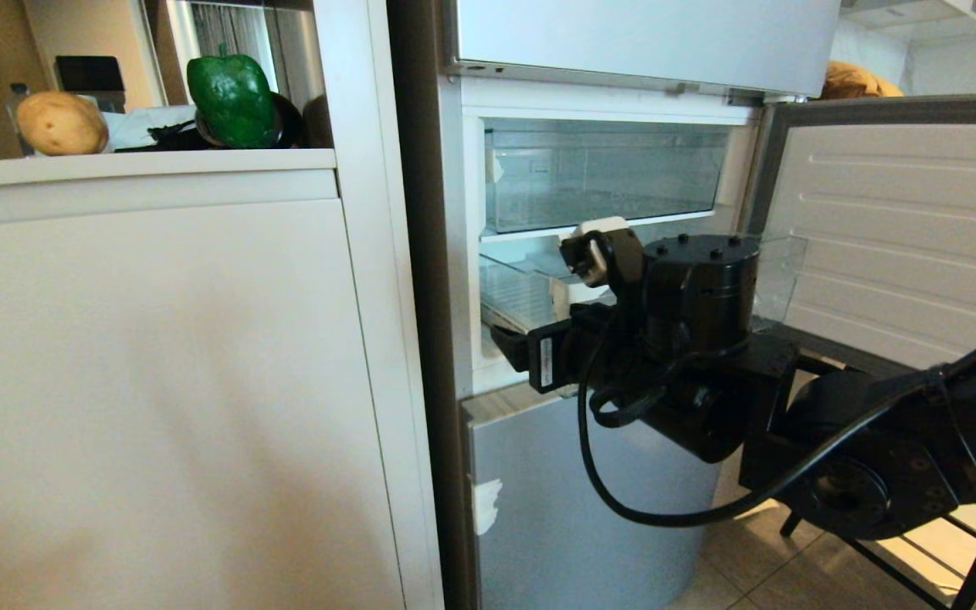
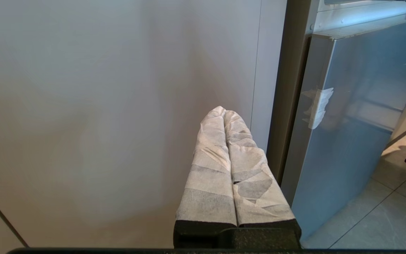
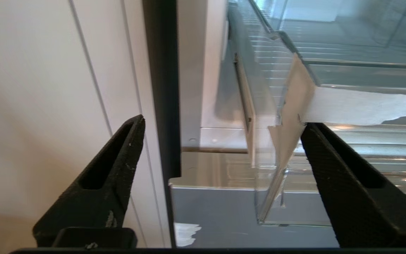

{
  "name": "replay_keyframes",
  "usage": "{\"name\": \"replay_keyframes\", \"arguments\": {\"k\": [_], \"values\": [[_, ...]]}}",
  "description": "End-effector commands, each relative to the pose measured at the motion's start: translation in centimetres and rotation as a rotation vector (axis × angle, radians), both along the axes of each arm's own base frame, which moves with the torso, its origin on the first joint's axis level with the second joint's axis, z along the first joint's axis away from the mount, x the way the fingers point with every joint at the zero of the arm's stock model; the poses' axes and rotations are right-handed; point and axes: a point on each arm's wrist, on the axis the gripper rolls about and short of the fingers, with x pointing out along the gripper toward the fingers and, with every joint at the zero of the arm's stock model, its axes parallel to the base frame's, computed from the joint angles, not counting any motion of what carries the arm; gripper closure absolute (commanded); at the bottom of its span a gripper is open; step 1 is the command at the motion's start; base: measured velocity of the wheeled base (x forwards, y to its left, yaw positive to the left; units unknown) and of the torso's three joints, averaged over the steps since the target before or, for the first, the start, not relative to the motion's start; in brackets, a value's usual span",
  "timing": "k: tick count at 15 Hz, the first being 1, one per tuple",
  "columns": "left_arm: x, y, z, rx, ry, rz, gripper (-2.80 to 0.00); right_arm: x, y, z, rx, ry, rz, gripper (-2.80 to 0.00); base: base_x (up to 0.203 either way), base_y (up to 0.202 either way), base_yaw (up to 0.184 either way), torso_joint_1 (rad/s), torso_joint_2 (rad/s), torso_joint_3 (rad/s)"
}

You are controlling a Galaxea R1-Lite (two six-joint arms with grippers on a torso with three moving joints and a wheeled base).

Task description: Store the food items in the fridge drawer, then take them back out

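Potato (image 1: pixel 61 124) and green bell pepper (image 1: pixel 232 100) sit on the white desk (image 1: pixel 141 161) up and far to the left of the right gripper (image 1: pixel 530 343), well apart from it, the potato further out and the pepper nearer; behind the pepper lies a dark, round object that cannot be made out; below them the white cabinet front (image 1: pixel 149 390) fills the space to the gripper's left. The left gripper (image 2: pixel 224 116) hangs low before that same cabinet, its taped fingers (image 2: pixel 210 169) pressed together and grasping nothing, with the grey lower fridge door (image 2: pixel 344 134) just beside it. Further right, the right gripper stands released at the left front corner of the fridge drawer (image 3: pixel 330 88); in its wrist view the two black fingers (image 3: pixel 104 176) are spread wide, one before the cabinet edge and one under the drawer's front, where a white sticker (image 3: pixel 358 106) runs along the clear plastic; nothing is held between them. That ribbed drawer is pulled partly out of the open fridge, just above and beyond the gripper; a second clear drawer (image 1: pixel 602 174) sits shut higher up. To the gripper's right the open fridge door (image 1: pixel 903 237) shows its ribbed white inner panel.
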Motion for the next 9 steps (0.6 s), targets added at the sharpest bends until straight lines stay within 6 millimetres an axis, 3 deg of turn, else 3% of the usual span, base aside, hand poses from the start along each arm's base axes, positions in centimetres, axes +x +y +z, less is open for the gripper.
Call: {"name": "replay_keyframes", "arguments": {"k": [1,5,9], "values": [[0.1,0.0,-0.3,0.0,0.009,0.0,0.0,0.4,0.1,-0.6,-0.009,0.009,-0.013,-2.8,0.0,0.0,0.0,0.0,0.0,0.0],[0.1,0.0,-0.3,0.0,0.01,0.0,0.0,1.9,-0.3,-1.5,-0.03,0.019,-0.081,-2.8,0.0,0.0,0.0,0.0,0.0,0.0],[0.1,0.0,-0.3,0.0,0.01,0.0,0.0,1.9,-0.7,-1.4,-0.024,0.02,-0.1,-2.8,0.0,0.0,0.0,0.0,0.0,0.0]]}}
